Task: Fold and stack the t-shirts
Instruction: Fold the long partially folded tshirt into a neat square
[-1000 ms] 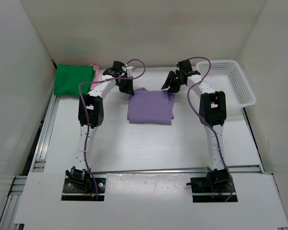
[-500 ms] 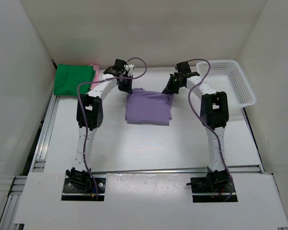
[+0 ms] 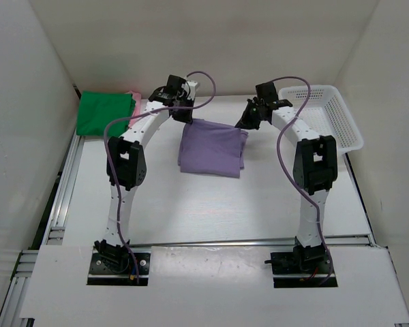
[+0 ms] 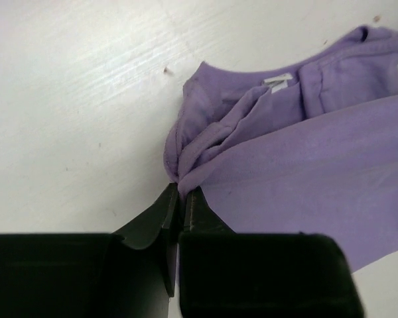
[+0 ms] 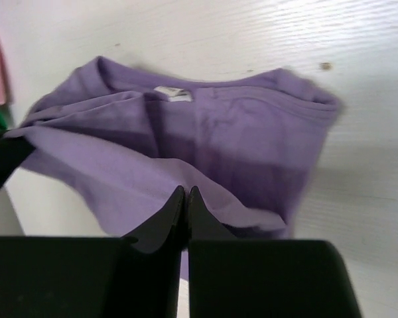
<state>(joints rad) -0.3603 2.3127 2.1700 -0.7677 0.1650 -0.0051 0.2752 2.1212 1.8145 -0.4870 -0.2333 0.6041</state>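
A light purple t-shirt (image 3: 211, 148) lies folded in the middle of the table, its far edge lifted. My left gripper (image 3: 188, 117) is shut on the shirt's far left corner, and bunched purple cloth (image 4: 305, 165) is pinched at the tips (image 4: 182, 192). At the far right corner my right gripper (image 3: 245, 125) is shut on a raised fold of the same shirt (image 5: 205, 139), which peaks at the tips (image 5: 187, 191). A folded bright green t-shirt (image 3: 105, 112) sits at the far left on top of a pink t-shirt (image 3: 131, 95).
A white plastic mesh basket (image 3: 354, 133) stands at the far right of the table. White walls close in the left, right and back. Aluminium rails run along the left edge and the near edge.
My right gripper has shut on the purple shirt's far right corner. Both grippers have risen, lifting the shirt's far edge, and the shirt has shifted slightly left.
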